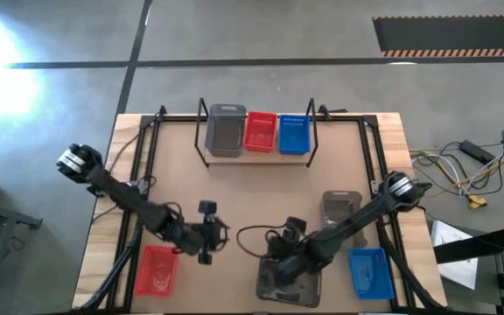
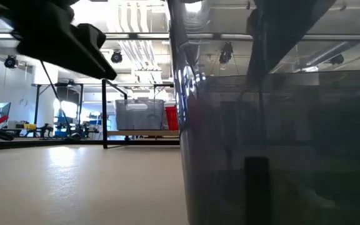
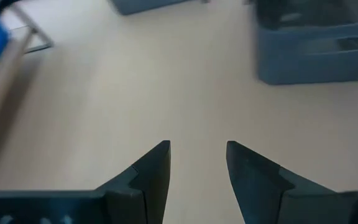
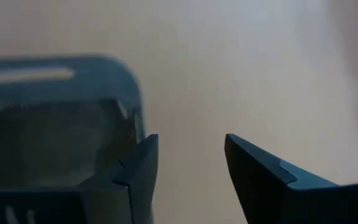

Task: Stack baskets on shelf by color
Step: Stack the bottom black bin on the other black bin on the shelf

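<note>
The shelf (image 1: 254, 157) carries grey, red and blue baskets (image 1: 260, 131); the right gripper (image 1: 280, 265) is open above a grey basket (image 1: 289, 282), holding nothing; the left gripper (image 1: 221, 234) is open and empty.

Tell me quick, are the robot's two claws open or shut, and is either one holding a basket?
Left gripper: open, holding nothing, over bare table.
Right gripper: open, holding nothing, one finger at the rim of a grey basket.

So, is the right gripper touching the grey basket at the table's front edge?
Cannot tell. In the right wrist view the right gripper stands open beside the grey basket, one finger against its rim, but no view shows contact or gap plainly.
</note>
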